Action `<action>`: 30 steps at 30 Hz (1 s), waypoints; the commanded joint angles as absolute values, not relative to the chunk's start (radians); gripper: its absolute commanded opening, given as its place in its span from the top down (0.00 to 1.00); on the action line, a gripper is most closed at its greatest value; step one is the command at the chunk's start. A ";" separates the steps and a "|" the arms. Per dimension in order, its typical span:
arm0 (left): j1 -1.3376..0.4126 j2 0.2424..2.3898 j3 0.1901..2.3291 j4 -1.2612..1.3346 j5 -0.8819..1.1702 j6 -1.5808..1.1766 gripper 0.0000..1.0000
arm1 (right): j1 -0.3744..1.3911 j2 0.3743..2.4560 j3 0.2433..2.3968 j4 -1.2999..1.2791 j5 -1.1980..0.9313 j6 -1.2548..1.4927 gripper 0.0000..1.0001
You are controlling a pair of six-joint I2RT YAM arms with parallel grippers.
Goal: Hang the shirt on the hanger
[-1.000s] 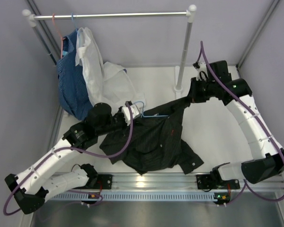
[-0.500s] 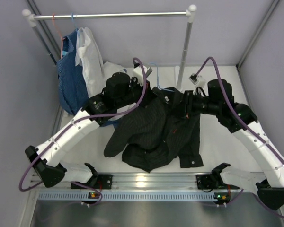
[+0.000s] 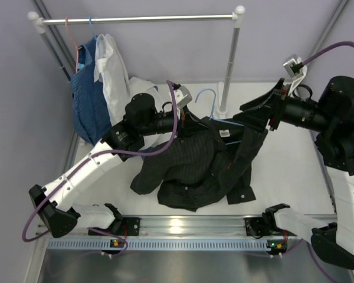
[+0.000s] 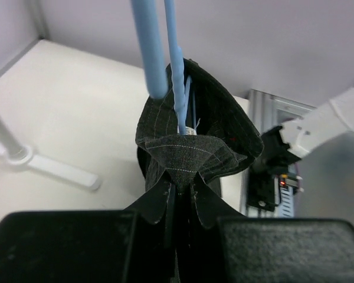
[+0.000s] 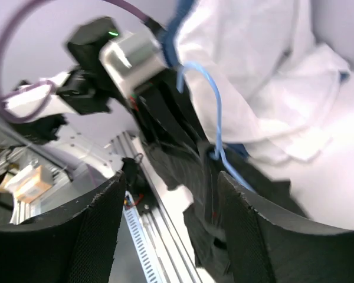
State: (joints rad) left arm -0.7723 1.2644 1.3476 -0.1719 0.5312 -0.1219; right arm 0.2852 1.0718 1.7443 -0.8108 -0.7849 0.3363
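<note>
Back to the right edge of the top view goes the right arm, and its gripper (image 5: 171, 177) has sprung apart: both fingers are spread with nothing between them, clear of the cloth. Nearest, at lower centre, the shirt (image 3: 189, 162) sags onto the table (image 3: 283, 171), its hem and one sleeve bunched just short of the rail at the arms' bases. Above that, at mid-frame, the left gripper (image 4: 180, 190) is clenched on the shirt's collar, holding the top of the garment up off the table. The hanger (image 4: 155, 53) rises out of the collar fold, its hook free above the fabric and one blue shoulder wire showing across the shirt's right side. Farther back, at upper left, a white shirt (image 3: 115, 76) and a blue garment (image 3: 85, 103) hang from the rack (image 3: 141, 19).
</note>
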 commanded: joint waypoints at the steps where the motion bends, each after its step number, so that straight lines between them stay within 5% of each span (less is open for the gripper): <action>1: -0.772 1.244 1.390 -0.032 0.805 -0.127 1.00 | 0.279 1.141 1.770 -0.671 -0.989 0.340 0.39; 6: -0.775 1.324 1.472 -0.012 0.977 -0.245 1.00 | 0.319 1.143 1.613 -0.208 -1.135 0.551 0.42; 13: -0.787 1.339 1.488 0.041 0.991 -0.282 1.00 | 0.337 1.134 1.534 -0.238 -1.097 0.462 0.43; 16: -0.788 1.348 1.491 0.057 0.986 -0.301 1.00 | 0.367 1.123 1.479 -0.170 -1.106 0.491 0.59; 21: -0.788 1.370 1.505 0.057 0.947 -0.302 1.00 | 0.413 1.103 1.456 -0.132 -1.111 0.491 0.69; 24: -0.787 1.384 1.520 0.057 0.921 -0.302 1.00 | 0.413 1.088 1.439 -0.130 -1.111 0.479 1.00; 25: -0.787 1.387 1.523 0.055 0.904 -0.298 0.95 | 0.411 1.080 1.436 -0.133 -1.086 0.469 1.00; 27: -0.787 1.381 1.537 0.006 0.821 -0.281 0.36 | 0.390 1.051 1.428 -0.141 -1.036 0.462 1.00; 28: -0.785 1.370 1.537 -0.011 0.725 -0.252 0.15 | 0.373 1.040 1.428 -0.147 -0.994 0.460 1.00; 29: -0.787 1.358 1.526 -0.052 0.674 -0.229 0.02 | 0.338 1.031 1.431 -0.152 -0.986 0.460 1.00; 30: -0.787 1.320 1.514 -0.058 0.613 -0.216 0.02 | 0.318 1.019 1.439 -0.164 -0.977 0.456 1.00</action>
